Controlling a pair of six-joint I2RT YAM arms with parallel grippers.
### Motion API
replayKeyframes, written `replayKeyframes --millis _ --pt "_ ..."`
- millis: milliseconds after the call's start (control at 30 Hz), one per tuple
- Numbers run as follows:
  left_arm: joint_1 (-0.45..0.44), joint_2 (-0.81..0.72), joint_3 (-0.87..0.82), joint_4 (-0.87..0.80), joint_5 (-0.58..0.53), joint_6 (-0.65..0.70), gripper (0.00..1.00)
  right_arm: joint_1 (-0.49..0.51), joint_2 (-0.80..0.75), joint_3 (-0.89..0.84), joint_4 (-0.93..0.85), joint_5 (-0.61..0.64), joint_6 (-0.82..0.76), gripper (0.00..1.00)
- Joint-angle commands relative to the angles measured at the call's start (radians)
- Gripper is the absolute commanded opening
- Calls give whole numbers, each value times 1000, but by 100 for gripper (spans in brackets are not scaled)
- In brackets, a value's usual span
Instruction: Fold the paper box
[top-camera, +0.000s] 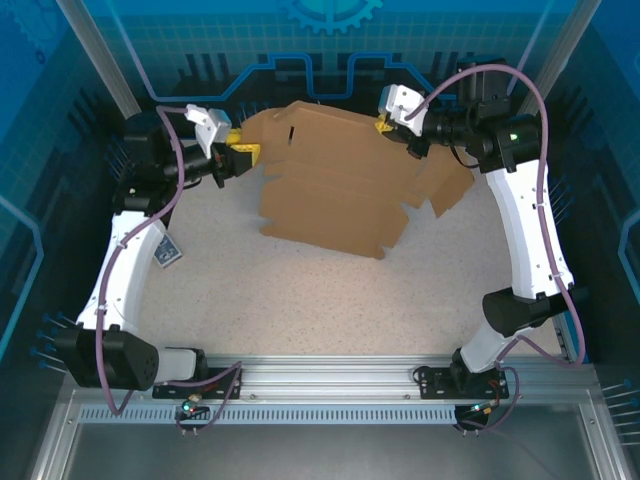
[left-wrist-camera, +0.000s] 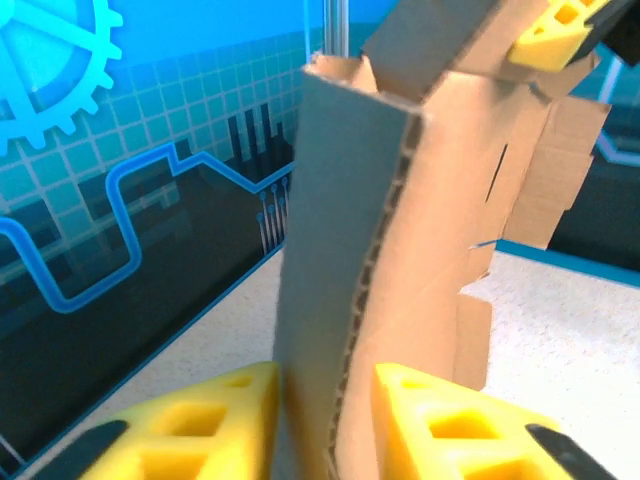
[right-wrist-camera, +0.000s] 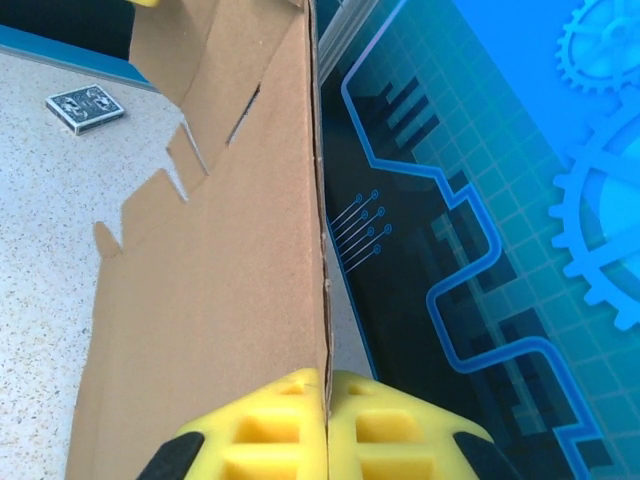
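The paper box (top-camera: 330, 185) is a brown corrugated die-cut sheet with flaps, lifted at its far edge and slanting down to the table. My left gripper (top-camera: 243, 155) is partly open around its left flap; in the left wrist view the yellow fingers (left-wrist-camera: 200, 420) have a doubled cardboard layer (left-wrist-camera: 440, 200) between them, around my left gripper (left-wrist-camera: 325, 390). My right gripper (top-camera: 383, 125) is shut on the sheet's right far corner. In the right wrist view my right gripper (right-wrist-camera: 325, 385) pinches the thin edge of the paper box (right-wrist-camera: 220, 280).
A small blue-and-white patterned card (top-camera: 167, 252) lies on the speckled table (top-camera: 300, 300) by the left arm, and the card (right-wrist-camera: 85, 108) shows in the right wrist view too. Blue printed walls (top-camera: 330, 40) close in behind and beside the box.
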Motion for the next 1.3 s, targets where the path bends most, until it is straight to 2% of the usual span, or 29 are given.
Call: replayKeyframes --millis 0,67,333,467,633,700,800,1033,1167,1267 --pt "-2 -31 -50 84 -27 -30 44 -12 -41 -1 -14 2 69 0" --pt "-2 -37 -82 114 -44 -41 52 -21 -52 -10 -14 -20 86 0" --pt "14 -53 -206 265 -176 -80 75 -62 -81 -20 -31 -110 119 0" --pt "21 -26 -218 308 -112 -107 80 -74 -96 -39 -18 -138 128 0" --pt "20 2 -200 381 -24 -160 81 -76 -98 -53 -9 -151 130 0" --pt "21 19 -173 391 19 -186 77 -76 -98 -56 -5 -153 131 0" --pt "17 49 -129 390 71 -224 63 -78 -100 -61 8 -160 140 0" --pt "5 73 -91 378 115 -290 18 -79 -126 -106 68 -133 175 0" --pt "-6 47 -60 310 90 -334 5 -71 -173 -175 150 -73 199 0" --pt "-6 23 -33 238 55 -383 0 -35 -231 -268 240 55 174 0"
